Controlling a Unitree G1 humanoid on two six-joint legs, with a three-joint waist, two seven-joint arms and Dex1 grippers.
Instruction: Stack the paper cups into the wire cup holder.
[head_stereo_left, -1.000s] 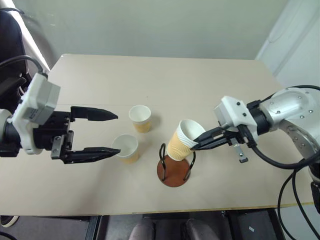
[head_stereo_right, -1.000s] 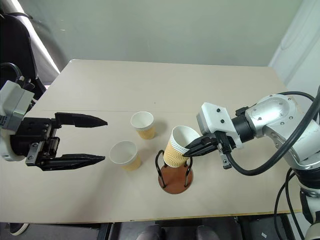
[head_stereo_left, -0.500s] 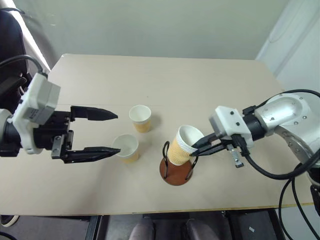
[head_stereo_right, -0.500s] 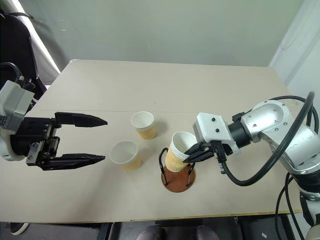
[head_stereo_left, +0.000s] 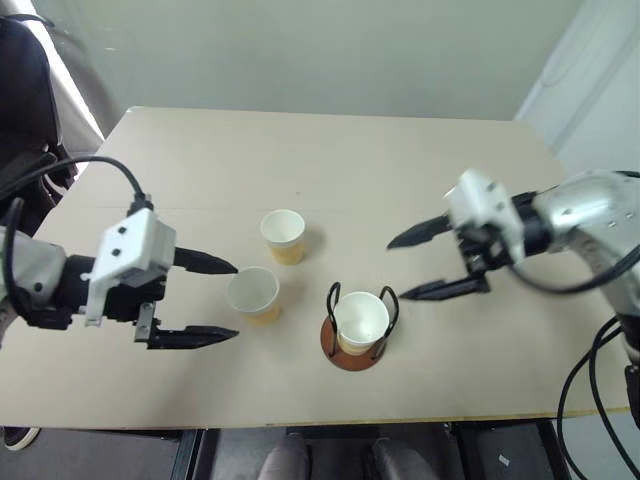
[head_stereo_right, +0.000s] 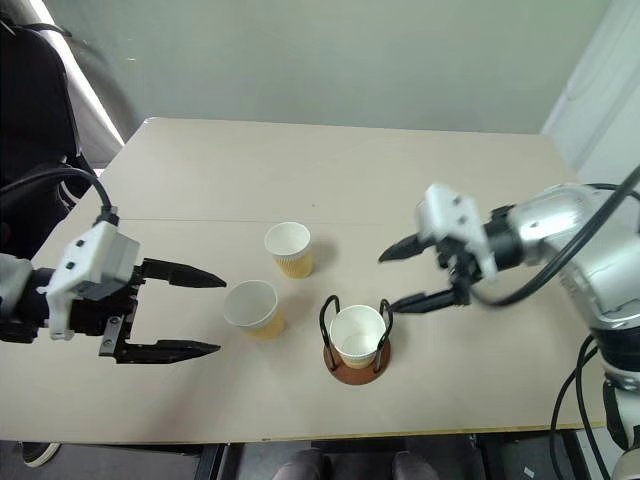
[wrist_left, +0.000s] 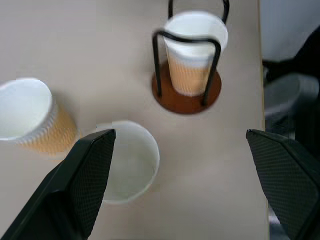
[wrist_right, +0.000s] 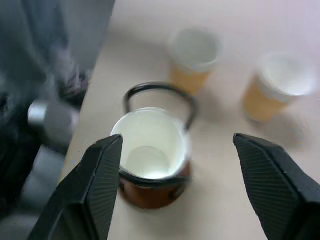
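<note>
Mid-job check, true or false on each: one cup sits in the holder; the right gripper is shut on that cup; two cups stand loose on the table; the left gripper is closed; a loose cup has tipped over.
1. One cup sits upright in the holder. True.
2. The right gripper is shut on that cup. False: it is open and apart from it.
3. Two cups stand loose on the table. True.
4. The left gripper is closed. False: open, empty.
5. A loose cup has tipped over. False: both stand upright.
</note>
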